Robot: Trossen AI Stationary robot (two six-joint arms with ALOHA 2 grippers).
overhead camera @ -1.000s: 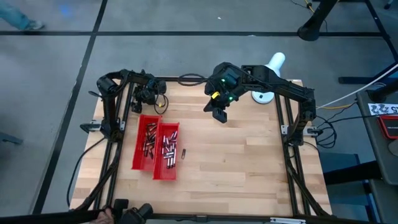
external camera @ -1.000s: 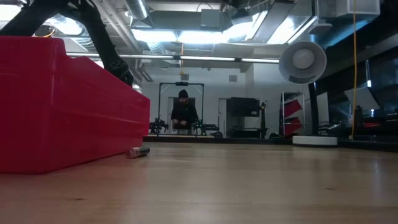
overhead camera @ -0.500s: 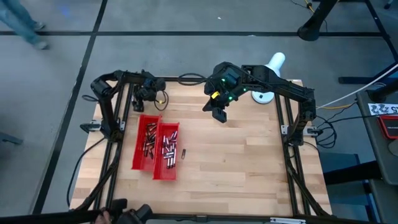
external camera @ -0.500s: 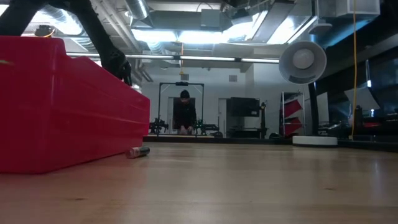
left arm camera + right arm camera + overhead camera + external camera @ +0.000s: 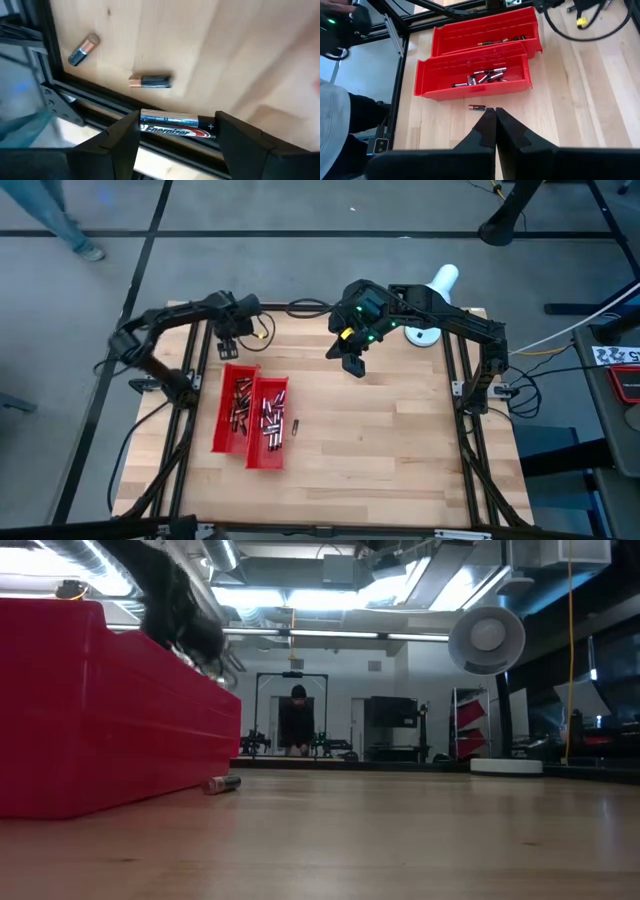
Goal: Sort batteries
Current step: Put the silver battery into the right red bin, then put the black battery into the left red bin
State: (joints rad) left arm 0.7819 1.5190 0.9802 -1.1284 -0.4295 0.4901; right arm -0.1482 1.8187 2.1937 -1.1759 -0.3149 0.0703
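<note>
Batteries (image 5: 266, 416) filling two red trays (image 5: 227, 442), one stray battery (image 5: 295, 425) beside

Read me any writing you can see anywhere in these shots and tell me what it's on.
"Energizer": on the battery held between the left tool's fingers.
"AA": small print on that same battery.
The two loose batteries on the wood beyond it: no readable text.
The batteries in the red trays: too small to read.

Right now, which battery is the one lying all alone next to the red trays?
Find the two red trays lying side by side on the left part of the wooden table. Just past the outer wall of the tray nearer the table's middle lies one small battery on bare wood. Unlike the batteries heaped inside the trays, it lies outside both.
</note>
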